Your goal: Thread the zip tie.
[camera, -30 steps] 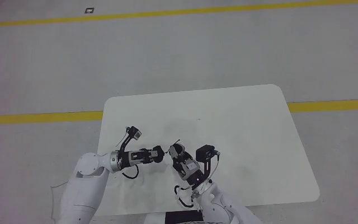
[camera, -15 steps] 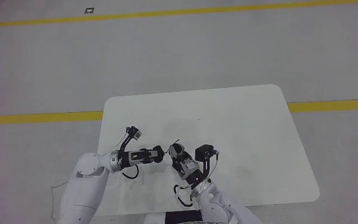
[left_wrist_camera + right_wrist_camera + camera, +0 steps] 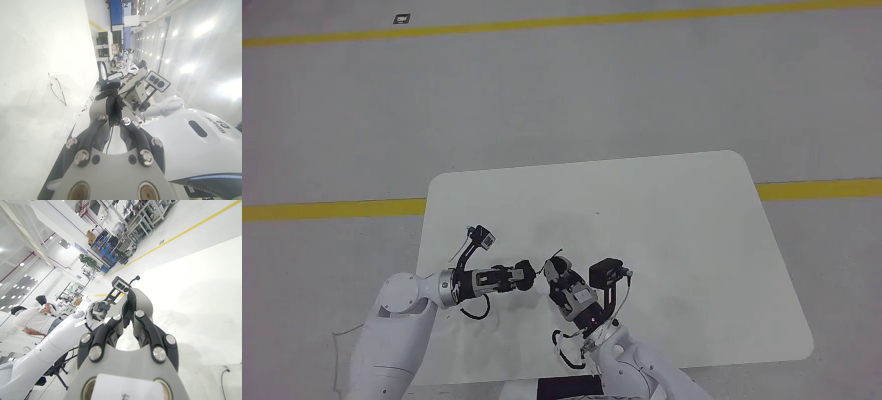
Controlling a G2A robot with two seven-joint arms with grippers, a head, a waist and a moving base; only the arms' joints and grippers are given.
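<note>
Presently, we logged one white table. One zip tie, a thin black strip, was held up off it at the claws' tips. On the left gripper the fingers were pressed together. The right gripper was likewise, its tip just beside the left's.

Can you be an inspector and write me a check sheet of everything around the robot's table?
surface: white table, rounded corners, one tiny dark speck.
job's things: thin black strip, probably the zip tie, is up in the air at the gripper tips.
clutter: nothing seen.
grippers: left gripper and right gripper both shut, tips close together near the table's front; unclear which of them pinches the tie.
cables: black cable loops beside the left wrist.
surroundings: grey floor with yellow lines.
</note>
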